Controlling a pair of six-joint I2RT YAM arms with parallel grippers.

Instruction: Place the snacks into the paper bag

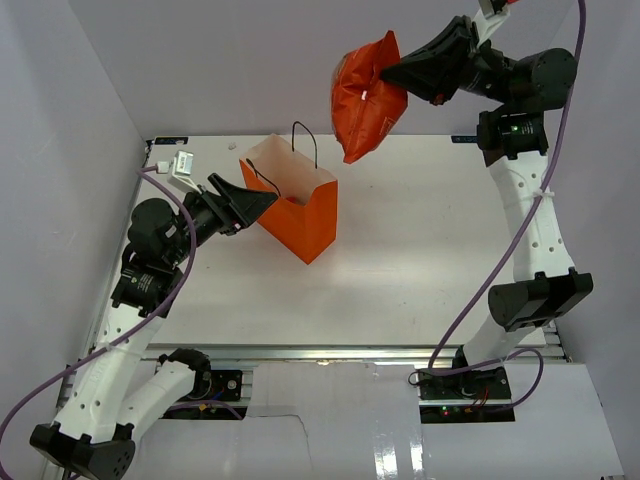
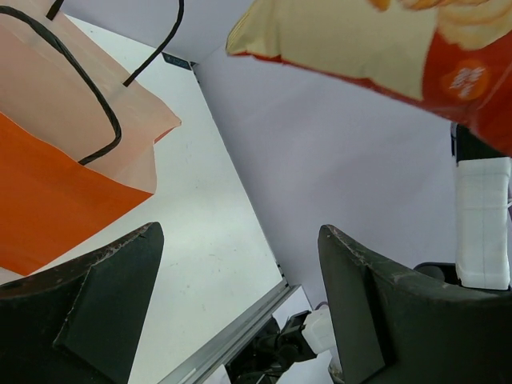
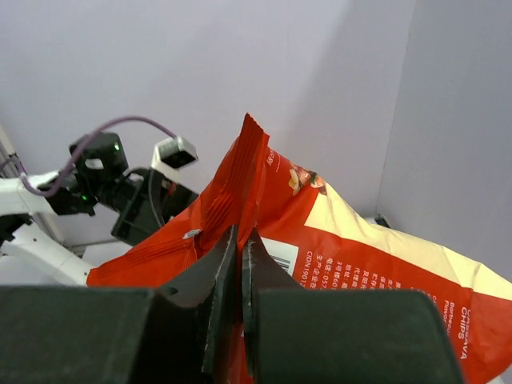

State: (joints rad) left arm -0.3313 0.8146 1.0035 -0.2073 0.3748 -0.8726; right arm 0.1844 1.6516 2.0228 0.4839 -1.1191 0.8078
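Note:
The red chip bag (image 1: 366,98) hangs in the air above and to the right of the orange paper bag (image 1: 300,222), pinched at its crimped top edge by my right gripper (image 1: 388,72), which is shut on it (image 3: 242,234). The paper bag stands upright and open on the table, with black cord handles (image 1: 305,135). My left gripper (image 1: 262,203) is open at the bag's left rim, both fingers outside the opening; in the left wrist view its fingers (image 2: 240,232) are spread with nothing between them, the paper bag (image 2: 56,184) at left and the chip bag (image 2: 384,40) overhead.
White walls enclose the table on the left, back and right. The table's near edge is an aluminium rail (image 1: 350,352) by the arm bases. The right arm's forearm (image 1: 535,215) rises along the table's right side.

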